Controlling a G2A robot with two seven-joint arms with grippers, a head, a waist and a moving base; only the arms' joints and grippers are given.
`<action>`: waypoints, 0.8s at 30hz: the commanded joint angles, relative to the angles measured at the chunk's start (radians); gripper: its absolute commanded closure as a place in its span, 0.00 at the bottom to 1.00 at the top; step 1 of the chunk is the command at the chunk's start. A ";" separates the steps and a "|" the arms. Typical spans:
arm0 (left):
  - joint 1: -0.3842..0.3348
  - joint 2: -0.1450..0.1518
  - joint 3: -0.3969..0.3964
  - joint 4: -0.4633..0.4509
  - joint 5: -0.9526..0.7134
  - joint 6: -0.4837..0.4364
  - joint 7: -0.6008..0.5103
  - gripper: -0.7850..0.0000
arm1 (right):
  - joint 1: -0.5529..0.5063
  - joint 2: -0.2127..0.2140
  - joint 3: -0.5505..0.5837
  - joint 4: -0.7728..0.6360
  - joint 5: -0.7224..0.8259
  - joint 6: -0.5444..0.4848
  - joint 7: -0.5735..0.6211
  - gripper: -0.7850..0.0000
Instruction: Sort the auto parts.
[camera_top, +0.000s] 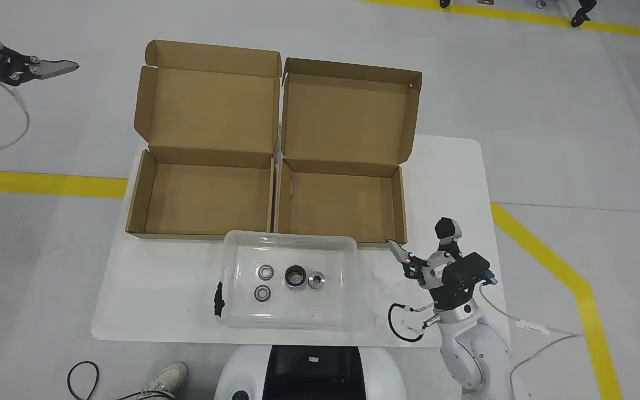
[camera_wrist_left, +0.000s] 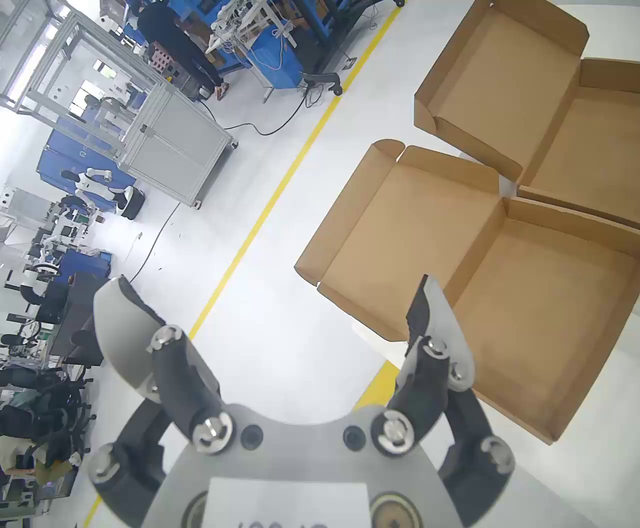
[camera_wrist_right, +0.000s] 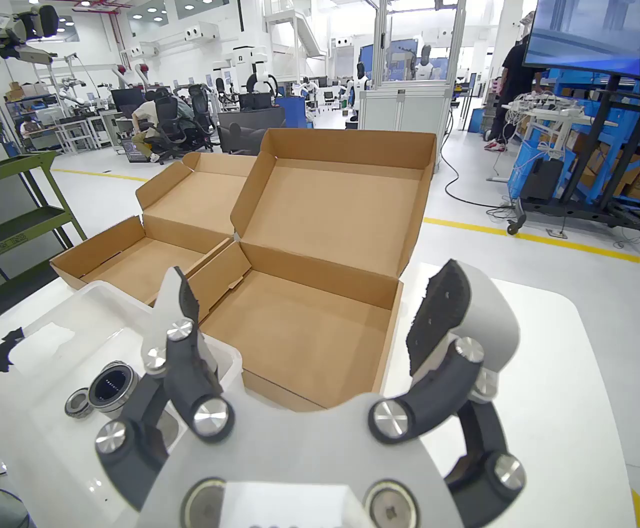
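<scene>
holding the left gripper (camera_wrist_left: 272, 295) far out to the left, fingers (camera_wrist_left: 120, 320) spread wide and empty, and the right gripper (camera_wrist_right: 312, 285) low on the right, equally parted.

Around the tabletop: a workshop floor and its furniture

We see a white tabletop (camera_top: 450, 190) with rounded corners standing on a pale grey floor (camera_top: 560, 110), and yellow lines (camera_top: 60, 184) painted on that floor run past the tabletop on both sides. In the left wrist view, a metal-framed cabinet (camera_wrist_left: 170, 135) with grey panels stands beyond a yellow line, a black cable (camera_wrist_left: 280, 120) curves over the floor near it, and blue workbenches (camera_wrist_left: 280, 55) stand farther back. In the right wrist view, we make out a green cart (camera_wrist_right: 30, 220) beside the tabletop, black office chairs (camera_wrist_right: 175, 125) at desks well behind, and a large screen (camera_wrist_right: 585, 30) on a black stand.
</scene>
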 joint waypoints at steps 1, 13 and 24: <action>0.000 0.000 0.000 0.000 0.000 0.000 0.000 0.00 | 0.000 0.000 0.000 0.000 0.000 0.000 0.000 0.00; 0.000 0.000 0.000 0.000 0.000 0.000 0.000 0.00 | 0.000 0.000 0.000 0.000 0.000 0.000 0.000 0.00; 0.000 0.000 0.000 0.000 0.000 0.000 0.000 0.00 | 0.013 0.010 -0.016 -0.067 -0.123 -0.022 0.083 0.00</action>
